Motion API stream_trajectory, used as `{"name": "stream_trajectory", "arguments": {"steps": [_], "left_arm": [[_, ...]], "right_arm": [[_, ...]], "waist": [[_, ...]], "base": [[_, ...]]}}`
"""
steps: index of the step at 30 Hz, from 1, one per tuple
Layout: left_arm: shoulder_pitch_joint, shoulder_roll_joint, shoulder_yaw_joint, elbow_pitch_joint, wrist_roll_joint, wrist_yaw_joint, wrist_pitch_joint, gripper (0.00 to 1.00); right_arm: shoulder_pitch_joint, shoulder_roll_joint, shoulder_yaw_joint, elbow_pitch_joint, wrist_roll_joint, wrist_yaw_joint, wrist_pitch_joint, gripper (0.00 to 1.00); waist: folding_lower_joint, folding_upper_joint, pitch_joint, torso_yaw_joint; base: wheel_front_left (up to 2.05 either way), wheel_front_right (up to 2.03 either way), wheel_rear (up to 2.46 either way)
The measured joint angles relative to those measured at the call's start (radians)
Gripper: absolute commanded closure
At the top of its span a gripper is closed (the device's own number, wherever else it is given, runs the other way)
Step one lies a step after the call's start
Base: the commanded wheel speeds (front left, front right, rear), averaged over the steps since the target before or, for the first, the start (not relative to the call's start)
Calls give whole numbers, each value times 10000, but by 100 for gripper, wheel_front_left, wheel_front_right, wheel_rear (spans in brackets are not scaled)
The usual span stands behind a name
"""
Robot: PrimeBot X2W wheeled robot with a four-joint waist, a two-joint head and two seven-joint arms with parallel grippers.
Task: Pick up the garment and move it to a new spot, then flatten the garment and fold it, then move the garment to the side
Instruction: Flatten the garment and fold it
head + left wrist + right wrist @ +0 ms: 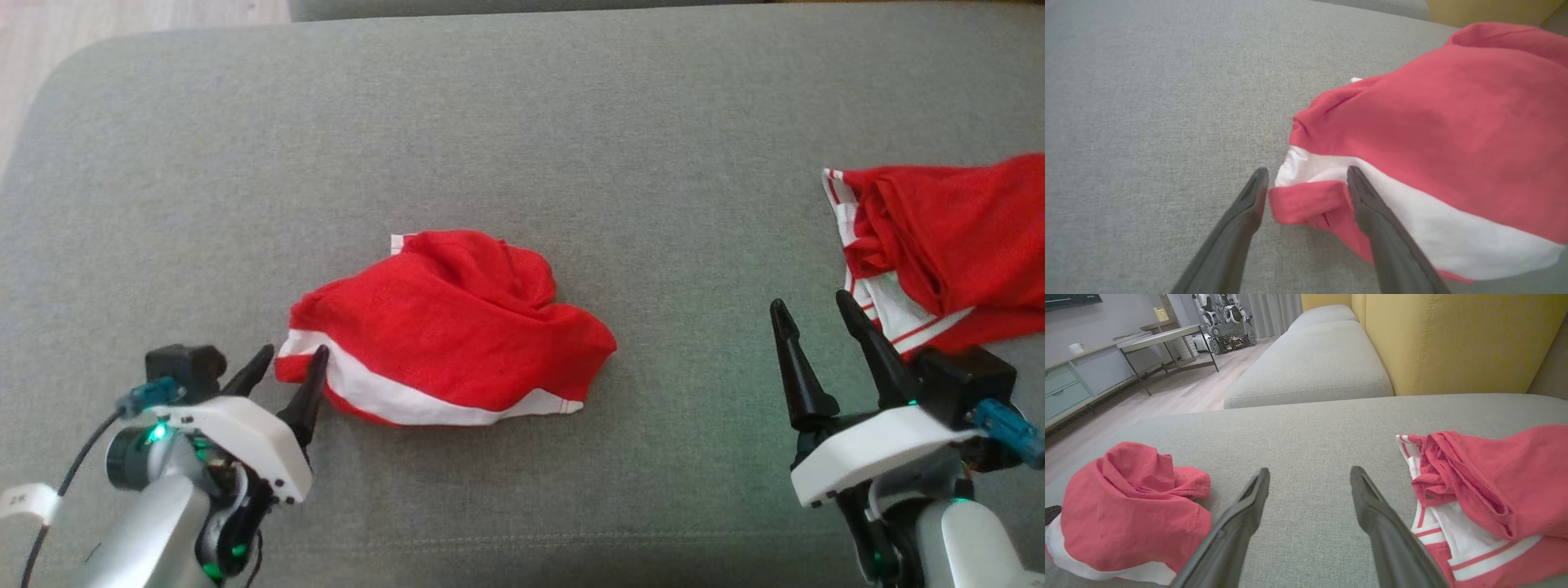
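The garment (445, 331) is bunched centrally on the cushion (522, 122), with bare fabric seen on all sides. Its left hem corner is straddled by the left gripper (294, 351), fingers apart. The right gripper (811, 300) is held apart, empty, beside the second red garment (939, 237) at the right edge.

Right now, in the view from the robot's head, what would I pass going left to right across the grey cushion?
From the left: left fingers → red garment → right fingers → striped garment, running off the right edge.
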State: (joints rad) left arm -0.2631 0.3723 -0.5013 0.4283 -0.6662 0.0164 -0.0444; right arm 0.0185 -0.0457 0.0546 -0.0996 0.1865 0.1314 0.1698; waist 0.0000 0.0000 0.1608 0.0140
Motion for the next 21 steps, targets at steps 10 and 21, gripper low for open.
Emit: {"name": "stream_trajectory", "arguments": {"steps": [10,21], "left_arm": [[-252,-13,36,481,-144,-265,-205,100],[-361,4,-4,251,-23,-263,-587,100]], "right_arm": [[-24,0,90,174,226,0,-77,0],[-110,-8,2341,1795,274,0,165,0]], "waist": [[0,0,155,-50],[0,0,298,205]], "base": [[0,0,0],[0,0,0]]}}
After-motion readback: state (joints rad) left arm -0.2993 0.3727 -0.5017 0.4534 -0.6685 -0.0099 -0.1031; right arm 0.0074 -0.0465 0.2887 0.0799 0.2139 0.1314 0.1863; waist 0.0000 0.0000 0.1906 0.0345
